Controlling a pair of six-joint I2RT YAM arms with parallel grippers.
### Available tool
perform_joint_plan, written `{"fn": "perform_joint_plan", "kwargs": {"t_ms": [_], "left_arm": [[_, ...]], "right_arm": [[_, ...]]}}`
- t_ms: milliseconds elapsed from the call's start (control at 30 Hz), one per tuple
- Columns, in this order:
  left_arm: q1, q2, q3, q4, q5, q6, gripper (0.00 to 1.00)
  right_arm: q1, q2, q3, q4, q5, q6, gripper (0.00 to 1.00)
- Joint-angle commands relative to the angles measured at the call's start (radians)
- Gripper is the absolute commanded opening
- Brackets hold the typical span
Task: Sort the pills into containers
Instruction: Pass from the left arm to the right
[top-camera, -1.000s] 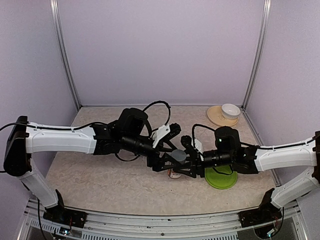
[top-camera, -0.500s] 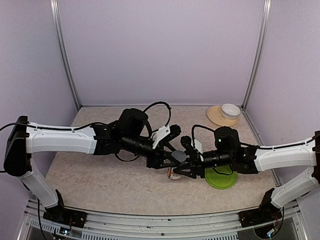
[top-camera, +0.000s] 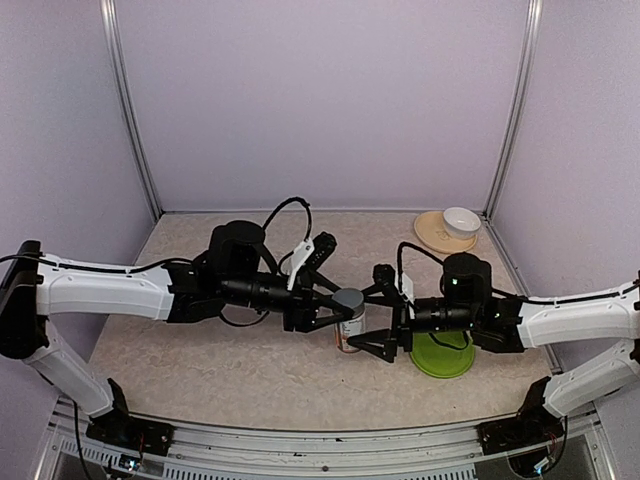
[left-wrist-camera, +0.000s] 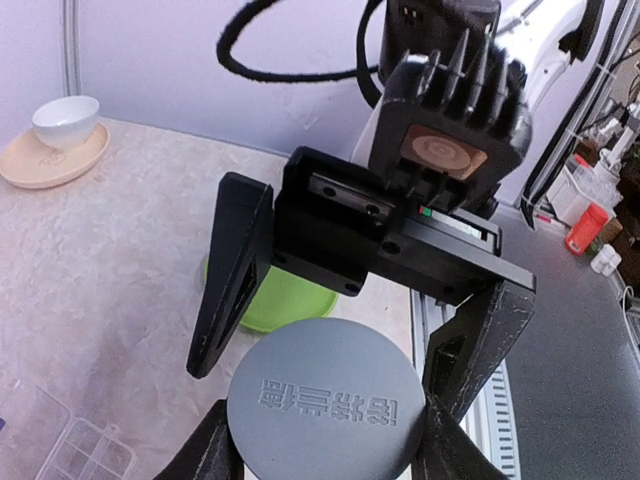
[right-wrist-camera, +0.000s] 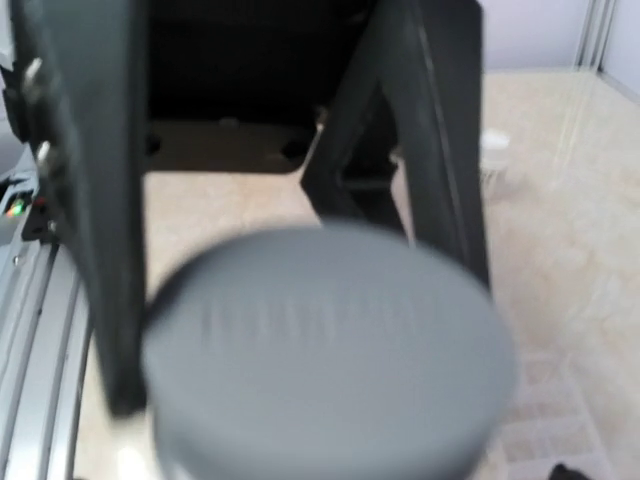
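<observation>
Left gripper (left-wrist-camera: 327, 445) clamps the grey cap (left-wrist-camera: 325, 400) of a pill bottle (top-camera: 349, 336), probably to open it, right gripper (top-camera: 364, 320) gaping wide beside it, the clear pill box (left-wrist-camera: 70, 458) waiting on the table (left-wrist-camera: 100, 300) nearby

I see a green plate (top-camera: 445, 362) on the counter (top-camera: 200, 350), near right; far right, a white bowl (top-camera: 461, 220) sits on a tan saucer (top-camera: 430, 232).

Left gripper (top-camera: 341, 300) clamped; right gripper (top-camera: 365, 320) spread (facing).
</observation>
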Motion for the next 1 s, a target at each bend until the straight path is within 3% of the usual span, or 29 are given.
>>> {"fn": "perform_joint_plan", "kwargs": {"t_ms": [0, 400, 667, 967], "left_arm": [[0.011, -0.087, -0.037, 0.217, 0.004, -0.073, 0.20], [0.004, -0.118, -0.133, 0.475, 0.053, -0.130, 0.21], [-0.004, -0.116, -0.179, 0.596, 0.036, -0.143, 0.21], [-0.007, -0.095, -0.162, 0.594, 0.047, -0.151, 0.21]], "right_arm": [[-0.009, -0.050, -0.053, 0.137, 0.011, 0.025, 1.00], [-0.041, -0.016, -0.081, 0.485, -0.192, 0.208, 0.97], [-0.041, 0.055, -0.050, 0.543, -0.225, 0.255, 0.90], [-0.041, 0.101, -0.032, 0.585, -0.255, 0.287, 0.78]]}}
